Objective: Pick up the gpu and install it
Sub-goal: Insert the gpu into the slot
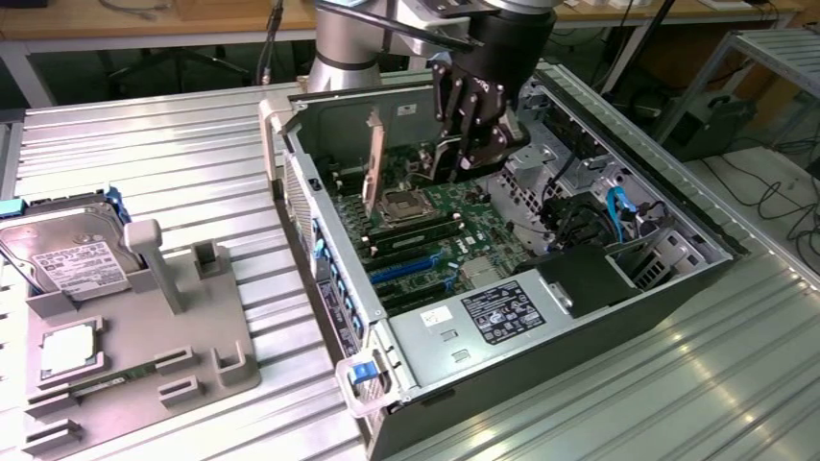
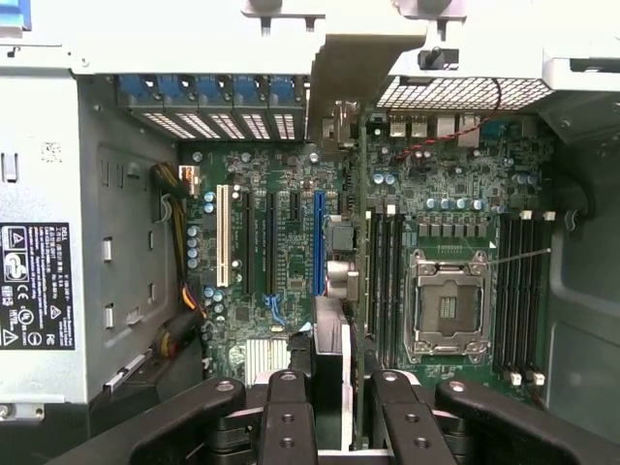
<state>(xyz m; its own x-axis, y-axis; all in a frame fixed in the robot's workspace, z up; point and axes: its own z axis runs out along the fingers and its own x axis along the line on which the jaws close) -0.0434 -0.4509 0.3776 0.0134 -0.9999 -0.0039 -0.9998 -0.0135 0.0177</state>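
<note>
We work on a ribbed metal bench (image 1: 154, 144) of pale grey slats, with wooden desk edges, cables and dark floor behind it and a metal rack at the exterior view's right. An open computer tower (image 1: 513, 288) lies on its side on the bench, its green motherboard (image 1: 443, 235) facing up, with the bare CPU socket (image 1: 399, 205) and black memory slots beside it. Nearer the camera we see the silver power supply with its black label (image 1: 502, 315) and blue latches along the case's edge.

At the exterior view's left sits a grey parts holder (image 1: 141, 355) carrying a silver hard drive with a white label (image 1: 71, 257) and a small memory stick (image 1: 96, 386) lying low in its slots.

Our black gripper (image 1: 464, 144) hangs inside the case above the board, its fingers clamped on the gpu (image 1: 375, 158) — the card stands on edge, its metal bracket toward the rear wall of the tower. In the wrist view the gpu (image 2: 334, 291) runs edge-on from between the fingers (image 2: 288, 417) up to the rear panel, its bracket held up clear of the slot covers, just beside the blue expansion slot (image 2: 319, 242) and the white one (image 2: 222, 237). The card's edge is not yet seated in a slot.
</note>
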